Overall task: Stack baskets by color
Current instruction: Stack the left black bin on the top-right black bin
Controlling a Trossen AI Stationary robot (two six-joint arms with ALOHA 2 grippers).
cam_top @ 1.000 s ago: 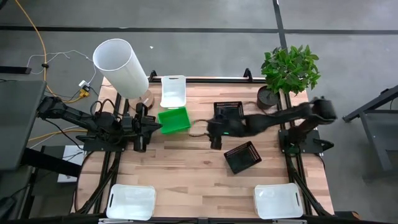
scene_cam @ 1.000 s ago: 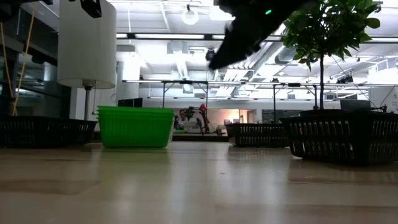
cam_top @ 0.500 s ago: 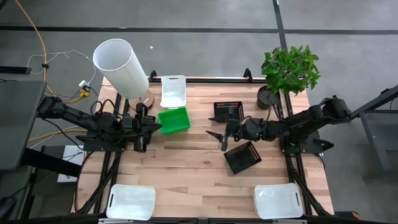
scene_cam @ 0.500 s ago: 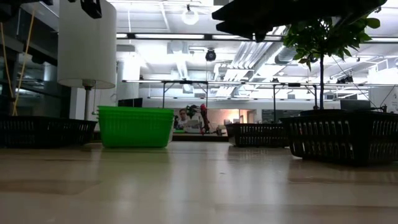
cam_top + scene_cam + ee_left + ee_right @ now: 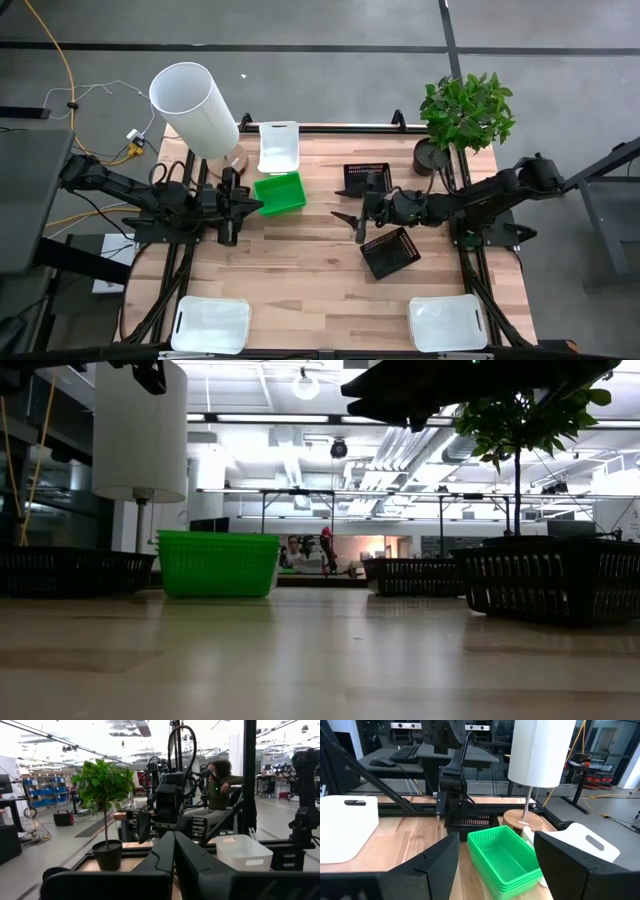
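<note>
High view | green basket (image 5: 280, 193): bright, shallow, rectangular | upright, empty

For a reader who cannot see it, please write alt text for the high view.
On a light wooden table, the right arm's open tool hovers between two black mesh plastic baskets, while the left arm's shut tool sits beside a bright green plastic basket. Three white plastic baskets lie near the edges.

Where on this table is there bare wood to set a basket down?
Free: the strip between the two near white baskets, and the middle between the green basket and the open right gripper. Crowded: the far edge around the cylinder, far white basket and black baskets.
</note>
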